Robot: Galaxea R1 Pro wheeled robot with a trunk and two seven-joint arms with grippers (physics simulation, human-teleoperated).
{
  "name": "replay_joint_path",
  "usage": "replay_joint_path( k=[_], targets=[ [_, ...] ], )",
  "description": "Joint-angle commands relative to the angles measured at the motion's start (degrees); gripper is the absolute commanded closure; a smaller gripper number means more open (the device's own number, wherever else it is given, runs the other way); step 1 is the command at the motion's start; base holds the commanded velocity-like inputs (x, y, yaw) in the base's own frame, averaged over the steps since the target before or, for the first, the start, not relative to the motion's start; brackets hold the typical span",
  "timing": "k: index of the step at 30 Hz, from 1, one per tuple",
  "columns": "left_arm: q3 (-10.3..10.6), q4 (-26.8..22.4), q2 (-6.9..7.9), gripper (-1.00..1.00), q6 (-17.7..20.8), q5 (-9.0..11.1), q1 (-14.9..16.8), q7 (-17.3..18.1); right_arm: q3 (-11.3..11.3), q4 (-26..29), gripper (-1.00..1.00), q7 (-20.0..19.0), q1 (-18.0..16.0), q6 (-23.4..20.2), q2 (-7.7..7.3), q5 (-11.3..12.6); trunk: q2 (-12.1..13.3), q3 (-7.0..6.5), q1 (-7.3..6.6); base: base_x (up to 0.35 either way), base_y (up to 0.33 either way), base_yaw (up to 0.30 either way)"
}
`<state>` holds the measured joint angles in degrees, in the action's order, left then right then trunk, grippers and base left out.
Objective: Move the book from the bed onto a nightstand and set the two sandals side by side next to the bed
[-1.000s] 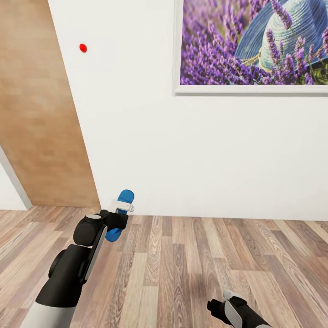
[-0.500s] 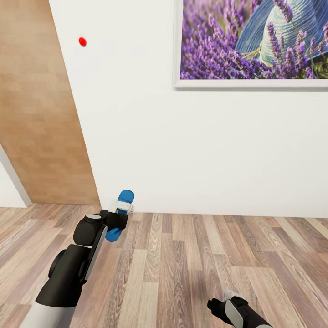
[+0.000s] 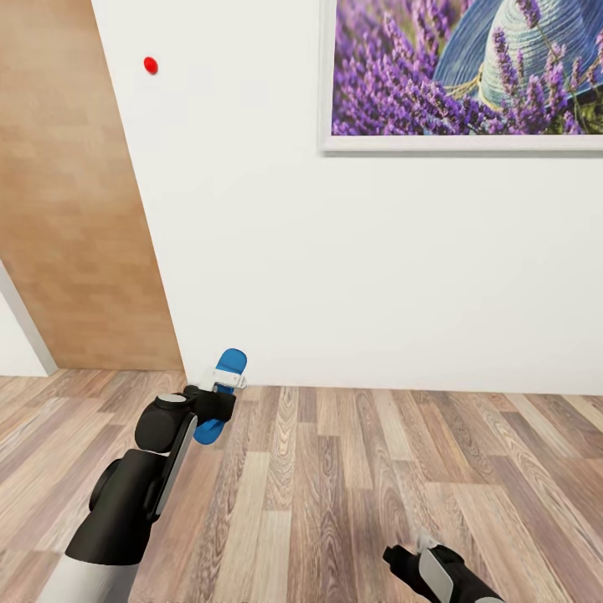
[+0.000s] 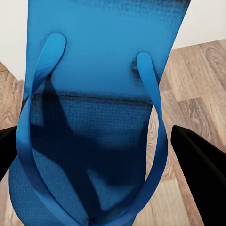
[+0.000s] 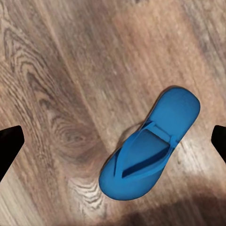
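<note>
Over on the left there's a wooden door (image 3: 75, 209), then a plain white wall (image 3: 335, 276) with a little red dot (image 3: 151, 64) high up, and a framed lavender picture (image 3: 469, 71) further right. Wood-plank floor (image 3: 335, 469) below all of it. No bed or nightstand in sight here, so my guess is the robot is in transit with its cargo.

The left end effector (image 3: 224, 383) is clamped on one blue sandal (image 3: 224, 381), held up off the floor with the sole standing roughly upright, heel end poking above the fingers and the rest hanging below. The left wrist camera has that sandal (image 4: 94, 117) right up against the lens, straps facing the camera, dark fingers on either side of it. Carrying it high like that makes sense to me: it keeps it from dragging on the planks while the base moves.

Further right, the right end effector (image 3: 419, 557) sits low near the bottom of the head view. Its wrist camera looks straight down at the second sandal (image 5: 148, 150), which lies flat on the floor, straps up, well clear of the fingers. The two fingertips sit wide apart at the edges of that view with nothing between them, so it's open and empty. The sandal lies below and between the fingers, lined up reasonably for a drop-down grab if that's the plan.
</note>
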<state>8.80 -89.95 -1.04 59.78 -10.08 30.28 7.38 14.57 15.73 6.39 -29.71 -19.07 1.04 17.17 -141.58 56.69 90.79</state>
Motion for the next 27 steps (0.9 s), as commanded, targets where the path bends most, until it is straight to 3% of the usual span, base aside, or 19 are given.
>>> replay_joint_path(
  k=[1,9,15,27],
  targets=[
    [-0.02,-0.05,-0.02,1.0,0.22,-0.64,0.04,0.62,0.0,0.16,-1.0,0.39,0.0,-0.27,0.0,0.63,-0.44,0.24,0.21,0.0,0.0,0.0],
    [-0.02,-0.05,-0.02,1.0,0.22,-0.67,0.04,0.62,0.2,0.16,-1.0,0.46,0.08,-0.22,-0.28,1.02,-1.72,1.89,1.01,0.0,0.0,0.0],
    [-0.02,-0.05,-0.02,1.0,0.22,-0.74,0.04,0.62,1.19,0.09,-1.0,0.47,0.18,0.78,-0.88,4.13,-1.8,3.21,1.16,0.0,0.0,0.0],
    [-0.02,-0.05,-0.03,1.0,0.22,-0.73,0.04,0.62,1.84,-0.92,-1.0,0.55,0.26,4.16,-1.99,5.45,-1.96,5.87,1.47,0.0,0.0,0.0]
  ],
)
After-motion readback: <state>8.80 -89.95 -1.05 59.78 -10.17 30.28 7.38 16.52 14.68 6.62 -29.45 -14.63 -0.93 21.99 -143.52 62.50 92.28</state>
